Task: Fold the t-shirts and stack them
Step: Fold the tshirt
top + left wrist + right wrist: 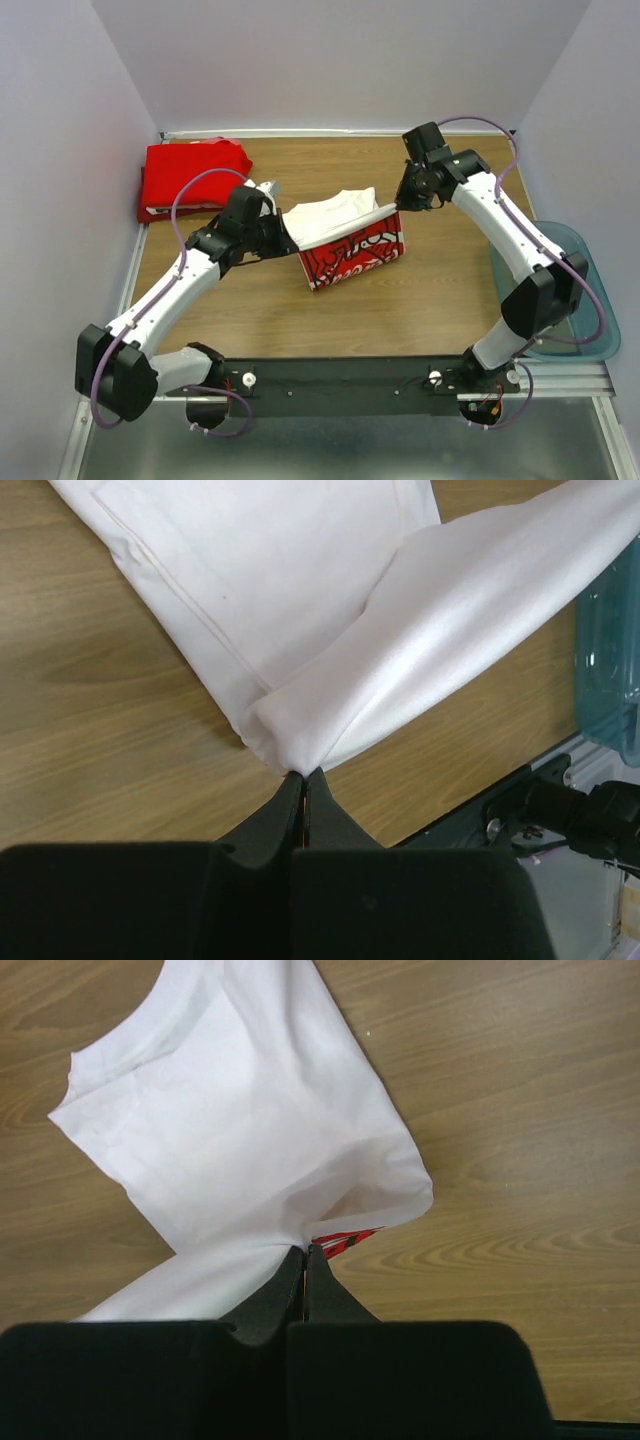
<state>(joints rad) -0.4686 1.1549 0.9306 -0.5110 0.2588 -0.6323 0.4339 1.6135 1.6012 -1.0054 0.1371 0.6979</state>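
**Wooden table, two shirts down**

Here's the wood-grain table (430,310), and it's carrying a few things. In the far left corner a red t-shirt (193,178) lies folded into a flat block on the wood, tight against the left edge. In the middle of the table there's a white t-shirt (340,225) with red-and-white print. Its lower part is draped onto the boards and its upper part is raised clear of them. On the right edge, near side, sits a blue-tinted plastic tub (590,330). A black mounting bar (340,378) runs along the near edge.
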